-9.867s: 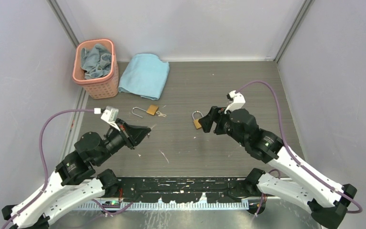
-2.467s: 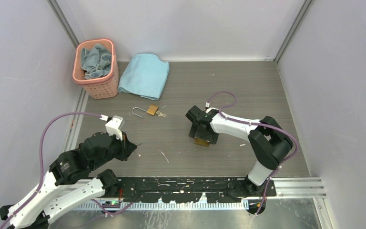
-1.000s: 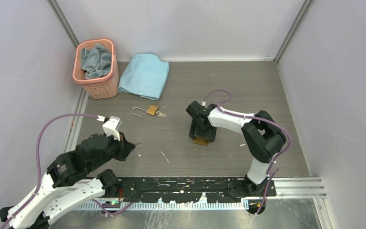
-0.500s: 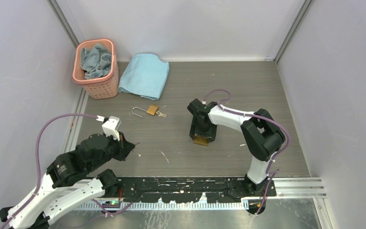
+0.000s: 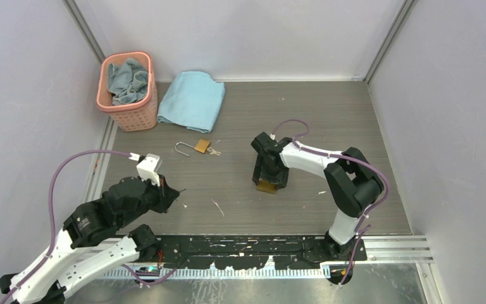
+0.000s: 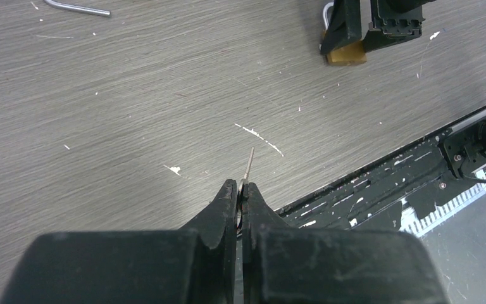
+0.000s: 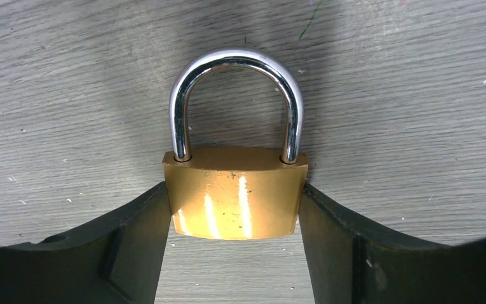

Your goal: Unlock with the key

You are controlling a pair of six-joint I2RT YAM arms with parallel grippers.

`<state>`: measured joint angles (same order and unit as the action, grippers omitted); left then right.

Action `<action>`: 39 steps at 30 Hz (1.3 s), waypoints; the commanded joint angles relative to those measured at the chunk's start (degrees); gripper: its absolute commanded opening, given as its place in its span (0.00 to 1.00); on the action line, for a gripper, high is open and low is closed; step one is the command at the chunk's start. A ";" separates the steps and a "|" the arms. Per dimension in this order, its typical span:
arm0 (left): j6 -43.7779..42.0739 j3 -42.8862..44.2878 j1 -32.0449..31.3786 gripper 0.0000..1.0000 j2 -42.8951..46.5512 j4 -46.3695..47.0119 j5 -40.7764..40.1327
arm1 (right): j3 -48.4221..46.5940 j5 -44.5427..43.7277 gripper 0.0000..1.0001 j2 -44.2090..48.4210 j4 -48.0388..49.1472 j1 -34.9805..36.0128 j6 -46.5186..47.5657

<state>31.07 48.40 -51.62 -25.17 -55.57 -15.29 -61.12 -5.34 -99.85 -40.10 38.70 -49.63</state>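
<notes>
My right gripper (image 7: 235,206) is shut on the brass body of a padlock (image 7: 235,190) with a closed silver shackle, holding it on the table; it also shows in the top view (image 5: 267,185) and in the left wrist view (image 6: 347,56). My left gripper (image 6: 240,187) is shut on a thin silver key (image 6: 249,163), whose blade sticks out past the fingertips above the table, well left of the held padlock. In the top view the left gripper (image 5: 176,190) is at the lower left.
A second brass padlock (image 5: 201,146) with an open shackle and keys lies at mid table. A pink basket (image 5: 126,85) with cloths and a folded blue towel (image 5: 192,100) sit at the back left. The black base rail (image 5: 240,247) runs along the near edge.
Over ten seconds the right arm swung in and closed on the padlock, dragging it slightly nearer; the left arm pulled back. In the last second, almost nothing moved.
</notes>
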 commanded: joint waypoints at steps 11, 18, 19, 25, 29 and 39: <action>1.75 1.19 0.03 0.00 -2.04 3.54 -2.88 | 5.12 -5.22 0.01 9.54 6.14 -0.64 -3.21; 1.27 2.77 0.02 0.00 -3.02 6.59 -4.98 | 9.08 -6.19 0.01 19.48 11.39 -1.47 -4.33; 0.85 2.50 0.02 0.00 -2.70 7.68 -5.24 | 10.05 -5.23 0.01 20.89 12.90 -2.05 -4.52; -0.06 0.47 0.02 0.00 -1.87 14.08 -6.15 | 11.36 -0.57 0.01 24.11 14.59 -6.30 -6.82; 1.08 0.01 0.01 0.00 -4.48 18.26 -4.32 | 8.50 -1.60 0.01 24.50 10.99 -6.49 -10.82; 2.31 -2.57 0.00 0.00 -12.70 35.02 4.84 | 7.80 2.75 0.01 30.53 15.89 -6.45 -25.66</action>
<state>32.77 45.80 -51.62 -35.55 -32.29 -14.94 -49.23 -4.67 -74.11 -30.85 32.03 -66.22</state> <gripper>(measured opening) 0.020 0.737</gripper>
